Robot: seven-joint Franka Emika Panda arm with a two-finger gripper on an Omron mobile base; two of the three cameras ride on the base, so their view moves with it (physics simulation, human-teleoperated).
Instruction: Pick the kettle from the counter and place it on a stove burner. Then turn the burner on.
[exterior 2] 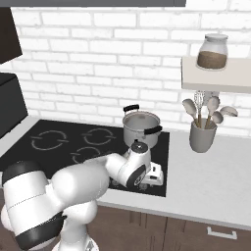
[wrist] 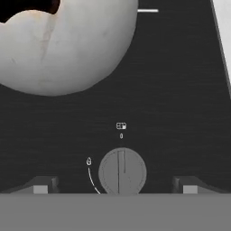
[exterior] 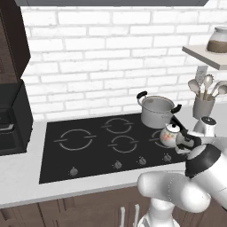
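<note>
Hovering low over the cooktop's [exterior: 53, 166] front right edge, the gripper [wrist: 115, 188] is spread wide and holds nothing; its fingertips [wrist: 40, 187] straddle a round grey knob [wrist: 122, 171]. Kettle [exterior: 170, 134] sits on the black glass at the right, just in front of the steel pot [exterior: 157, 111], over the front right burner [exterior: 156, 136]. Counter [exterior 2: 215, 186] runs to the right, bearing a utensil cup [exterior 2: 202, 135].
</note>
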